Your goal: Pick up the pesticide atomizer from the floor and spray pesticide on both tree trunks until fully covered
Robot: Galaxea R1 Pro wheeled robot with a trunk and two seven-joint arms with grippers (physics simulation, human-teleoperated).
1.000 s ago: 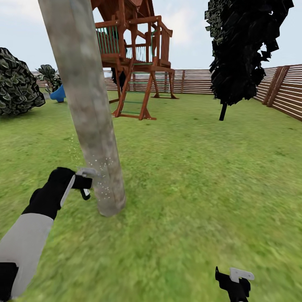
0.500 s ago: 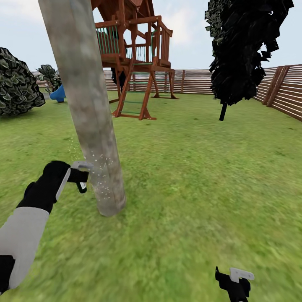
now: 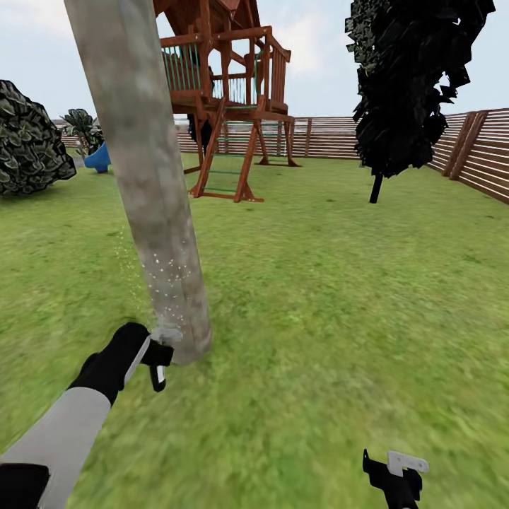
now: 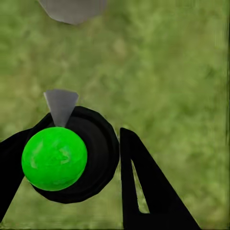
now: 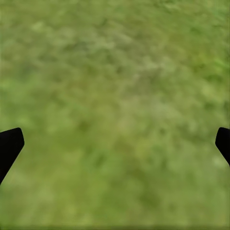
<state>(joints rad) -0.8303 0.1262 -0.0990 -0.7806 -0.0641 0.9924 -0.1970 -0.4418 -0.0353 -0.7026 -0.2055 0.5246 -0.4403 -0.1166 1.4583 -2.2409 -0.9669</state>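
Observation:
The thick, pale grey-beige mottled tree trunk (image 3: 152, 191) leans up out of the grass lawn (image 3: 318, 297). White spray specks dot its lower part. At its base my left gripper (image 3: 157, 353) is shut on the pesticide atomizer (image 3: 159, 366), almost against the bark. In the left wrist view the atomizer (image 4: 62, 155) is seen end-on, a green disc in a black ring between the black fingers (image 4: 139, 187), with the trunk's base (image 4: 72, 9) just beyond. My right gripper (image 3: 396, 472) hangs open over bare grass, its fingertips (image 5: 9, 146) far apart.
A thin-trunked all-black tree (image 3: 406, 85) stands at the back right. A wooden play tower (image 3: 226, 106) rises behind the trunk, a dark round bush (image 3: 28, 141) and a blue object (image 3: 97, 157) lie at the far left. A slatted wooden fence (image 3: 481, 159) closes the lawn.
My left gripper, holding the atomizer, rose slightly and then dropped down the trunk to its base. The right arm and the camera have stayed still.

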